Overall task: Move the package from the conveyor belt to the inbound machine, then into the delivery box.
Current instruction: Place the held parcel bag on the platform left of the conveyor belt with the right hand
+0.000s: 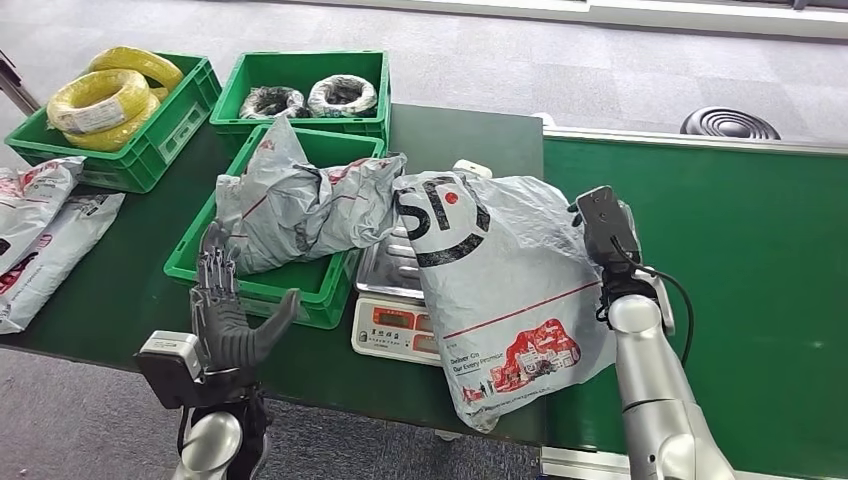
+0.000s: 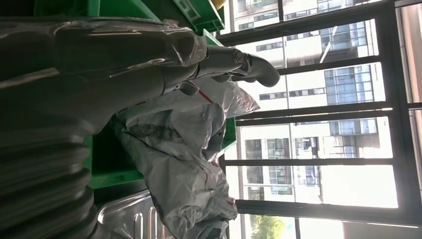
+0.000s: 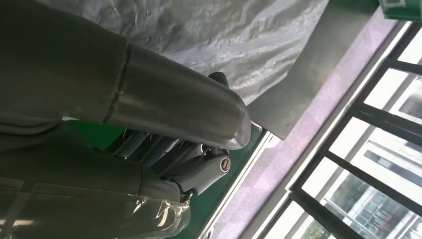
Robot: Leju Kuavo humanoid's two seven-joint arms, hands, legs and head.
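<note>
One grey package, printed "SF" in black with a red "Deliver On Every Promise", hung from the right hand, gripped beside its fingers above the scale. Left hand held nothing, fingers spread before the green crate.
</note>
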